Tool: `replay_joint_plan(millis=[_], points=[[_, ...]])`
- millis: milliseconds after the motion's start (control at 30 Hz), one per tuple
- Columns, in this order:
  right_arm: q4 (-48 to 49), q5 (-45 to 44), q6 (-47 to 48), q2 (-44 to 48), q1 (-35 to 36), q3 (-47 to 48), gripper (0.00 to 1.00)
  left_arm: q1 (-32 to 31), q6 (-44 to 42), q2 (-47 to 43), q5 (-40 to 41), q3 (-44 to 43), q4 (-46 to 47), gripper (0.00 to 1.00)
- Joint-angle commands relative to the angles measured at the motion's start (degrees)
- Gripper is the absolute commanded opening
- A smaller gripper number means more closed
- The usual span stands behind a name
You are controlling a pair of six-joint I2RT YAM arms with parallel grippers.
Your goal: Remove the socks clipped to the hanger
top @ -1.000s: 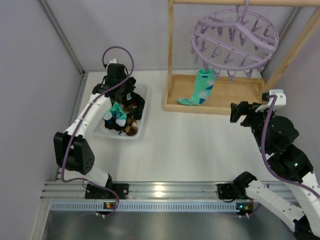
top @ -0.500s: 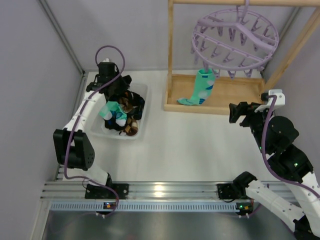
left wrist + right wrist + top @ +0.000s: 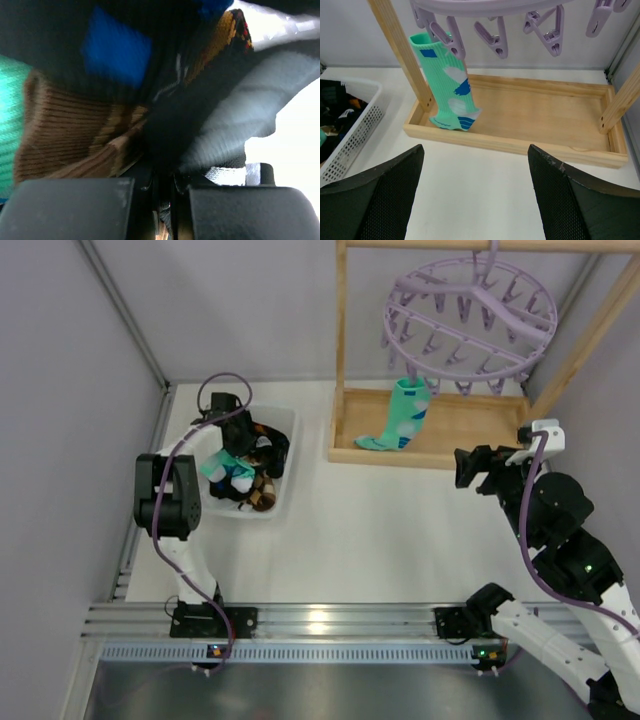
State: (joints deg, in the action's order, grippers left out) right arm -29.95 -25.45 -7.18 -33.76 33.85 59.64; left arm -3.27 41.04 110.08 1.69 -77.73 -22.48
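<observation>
Nearest lay a metal rail along the edge of the white table. Over that bare tabletop the right gripper hung with its jaws spread wide, holding nothing, facing the wooden rack's tray. To the left, a white basket held a heap of socks; the left gripper was pushed in among them, fingers pressed together. Farther back, one mint-green sock hung clipped to the pale-purple hanger, its foot down in the tray. Grey walls closed in the space behind.
</observation>
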Motion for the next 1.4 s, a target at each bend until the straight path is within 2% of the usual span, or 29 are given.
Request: replay_joint_plan(millis=[0,167,300,367,467,533,567,667,767,800,867,1200,1300,1367], points=[[1.3,1.0,0.1,0.4,-0.2,0.1,0.81,2.8,3.4,2.2,7.0,2.3,1.9,0.0],[1.3,0.8,0.5,0.7,-0.2,-0.3,0.81,7.4,4.8,3.3,9.2,1.8,1.9,0.0],[1.7,1.3,0.2,0.2,-0.2,-0.5,0.81,7.6,4.1,3.4,6.7,0.0,1.9,0.0],[1.6,1.8,0.0,-0.1,-0.2,-0.4,0.81,7.3,3.5,2.3,5.3,-0.1,1.9,0.22],[1.7,2.1,-0.2,0.1,-0.2,-0.5,0.81,4.9,1.9,-0.8,5.6,0.0,1.9,0.45],[1.7,2.2,-0.3,0.2,-0.1,-0.3,0.81,3.9,1.2,-2.8,5.1,0.1,1.8,0.56],[1.6,2.2,-0.3,0.2,-0.2,-0.1,0.81,3.6,1.2,-5.0,5.3,0.3,1.8,0.67],[1.3,2.3,-0.2,0.5,-0.2,0.1,0.81,0.9,1.2,-11.1,8.3,2.0,1.7,0.82],[1.1,2.1,-0.1,1.0,-0.2,0.4,0.81,-0.5,0.1,-16.3,12.0,4.2,1.5,0.85],[1.0,1.9,0.1,1.0,-0.2,0.6,0.81,-0.6,0.0,-17.6,12.3,4.7,1.4,0.91],[0.7,1.6,0.1,1.1,-0.2,0.9,0.81,-0.9,0.2,-21.5,14.7,6.8,0.8,0.98],[-0.5,-0.9,1.1,1.1,-0.2,1.7,0.84,-1.6,-4.2,-34.6,12.8,10.5,-0.2,0.98],[-1.7,-2.0,0.6,1.8,-0.2,1.8,0.86,-5.6,-7.3,-39.3,13.6,11.2,0.1,0.98],[-2.3,-1.9,0.0,2.7,-0.2,1.4,0.9,-11.4,-10.1,-42.2,12.4,11.6,1.5,0.98]])
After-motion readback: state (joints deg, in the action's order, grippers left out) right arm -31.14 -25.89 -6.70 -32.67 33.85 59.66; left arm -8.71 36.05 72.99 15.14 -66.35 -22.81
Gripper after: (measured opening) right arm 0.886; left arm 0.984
